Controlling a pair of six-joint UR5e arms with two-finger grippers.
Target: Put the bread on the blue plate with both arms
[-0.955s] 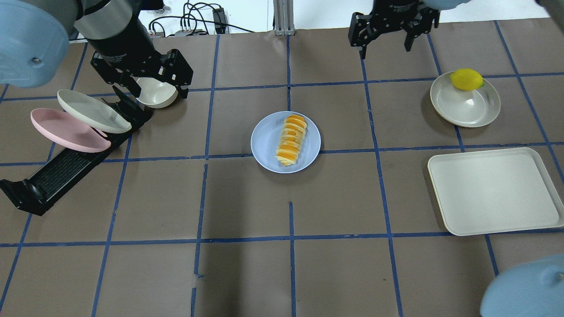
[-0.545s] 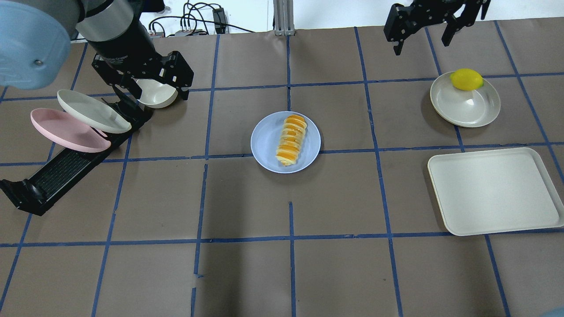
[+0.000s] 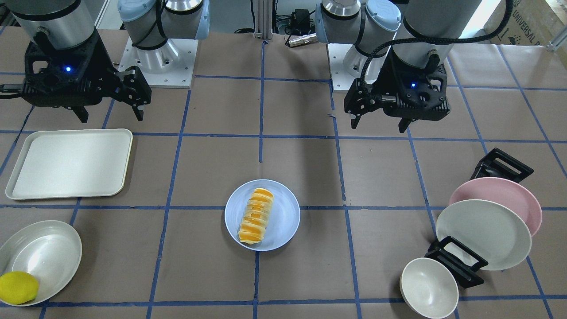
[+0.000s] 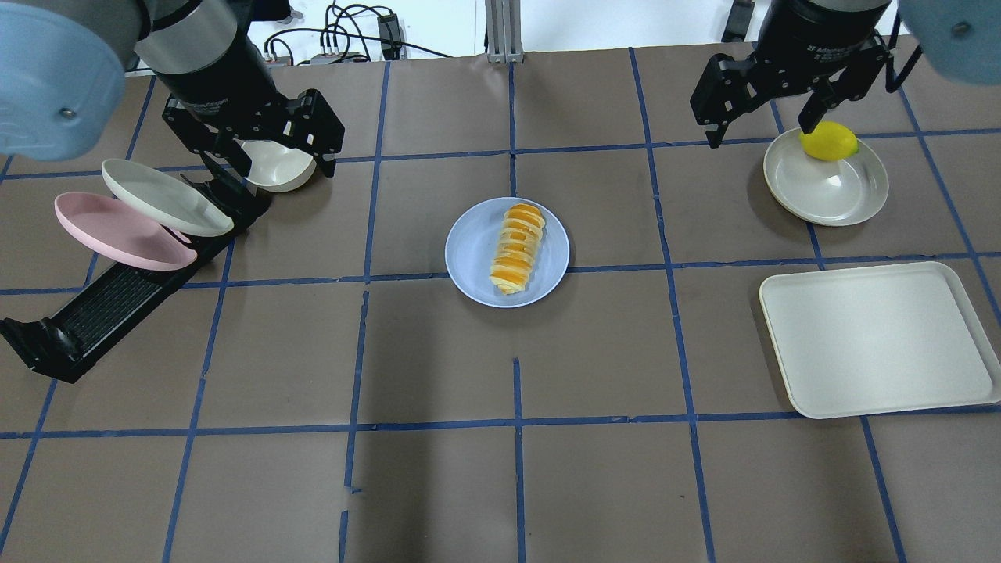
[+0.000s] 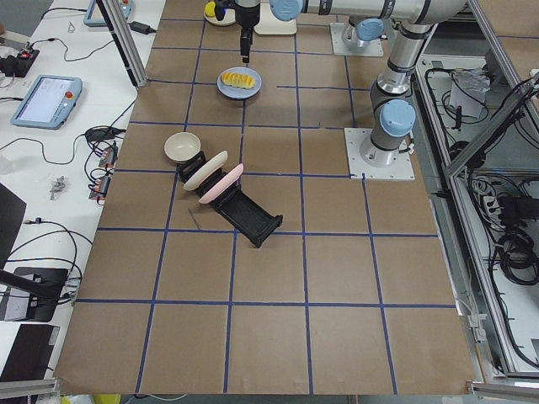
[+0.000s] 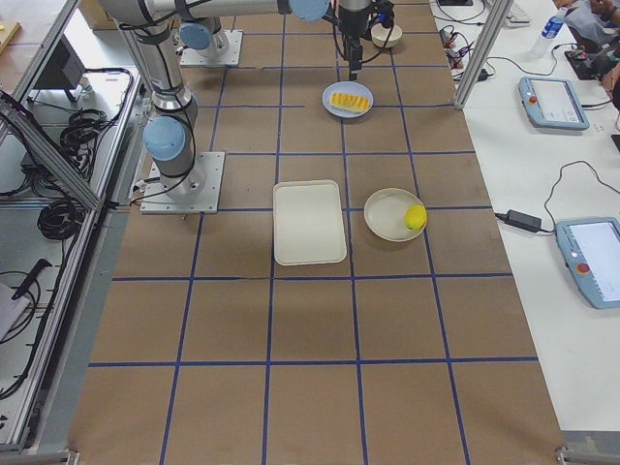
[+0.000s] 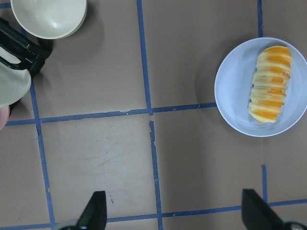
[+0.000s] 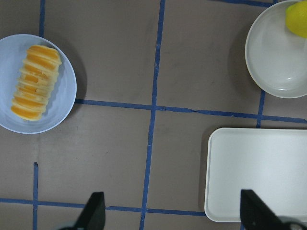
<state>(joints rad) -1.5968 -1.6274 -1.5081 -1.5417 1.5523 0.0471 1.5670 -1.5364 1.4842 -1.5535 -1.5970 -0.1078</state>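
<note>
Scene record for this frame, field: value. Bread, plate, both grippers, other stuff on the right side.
bread: lying on the blue plate, roughly centred
left gripper: open, holding nothing, raised away from the plate
right gripper: open, holding nothing, raised away from the plate
task state: looks done
other: lemon in cream dish; tray beside it

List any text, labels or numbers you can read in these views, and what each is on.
"UNIVERSAL": on the cardboard box in the front-facing view's top right corner.
White print on the right arm's wrist ring: too blurred to read.
White print on the left arm's wrist ring: too blurred to read.
The bread and the blue plate: no markings.
</note>
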